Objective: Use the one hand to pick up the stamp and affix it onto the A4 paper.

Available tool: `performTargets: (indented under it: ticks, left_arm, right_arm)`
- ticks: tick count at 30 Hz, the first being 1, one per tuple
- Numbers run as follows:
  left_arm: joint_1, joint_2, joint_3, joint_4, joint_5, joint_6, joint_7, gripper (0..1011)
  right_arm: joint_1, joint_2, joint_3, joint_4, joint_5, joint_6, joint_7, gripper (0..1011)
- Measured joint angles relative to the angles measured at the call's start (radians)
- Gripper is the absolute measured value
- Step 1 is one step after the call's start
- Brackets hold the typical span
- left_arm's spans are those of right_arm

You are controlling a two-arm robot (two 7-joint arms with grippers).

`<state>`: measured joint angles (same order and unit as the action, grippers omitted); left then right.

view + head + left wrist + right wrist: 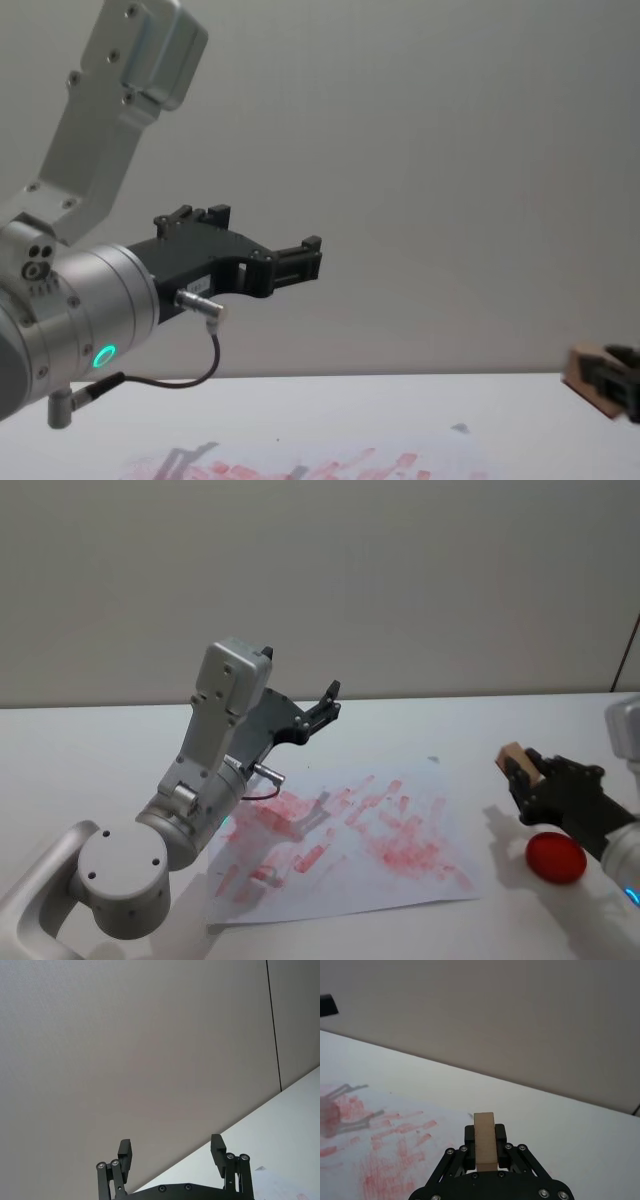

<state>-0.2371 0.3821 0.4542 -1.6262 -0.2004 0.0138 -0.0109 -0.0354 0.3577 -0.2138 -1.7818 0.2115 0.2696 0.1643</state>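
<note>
Right gripper (pixel 522 770): above the desk (pixel 100 750), right of the paper (pixel 350 880), clamped on the stamp (pixel 484 1140) (block end projecting past the fingertips), beside a red pad (pixel 555 857).
Left gripper (pixel 170 1142): arm raised over the paper's far-left part, pointing forward and upward, jaws apart.

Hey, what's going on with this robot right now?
The right gripper is shut on the wooden stamp, holding it just right of the A4 paper, near a round red ink pad. The sheet already carries many red prints, but the stamp is not on it yet. The left gripper hangs open in the air above the paper's left part, idle.
</note>
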Motion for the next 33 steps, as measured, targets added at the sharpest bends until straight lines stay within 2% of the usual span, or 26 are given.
performTargets:
  ticks: [7, 16, 25, 33]
  left_arm:
    - [0.000, 0.000, 0.000, 0.000, 0.000, 0.000, 0.000, 1001]
    - [0.000, 0.000, 0.000, 0.000, 0.000, 0.000, 0.000, 1001]
    - [0.000, 0.000, 0.000, 0.000, 0.000, 0.000, 0.000, 1001]
    - [0.000, 0.000, 0.000, 0.000, 0.000, 0.000, 0.000, 1001]
  right_arm:
    - [0.059, -0.034, -0.016, 0.052, -0.010, -0.035, 0.076, 216]
    - [0.157, -0.095, -0.045, 0.177, -0.008, -0.065, 0.216, 216]
    - [0.214, -0.130, -0.068, 0.285, -0.008, -0.044, 0.298, 216]
    - [0.242, -0.146, -0.086, 0.357, -0.036, -0.010, 0.343, 216]
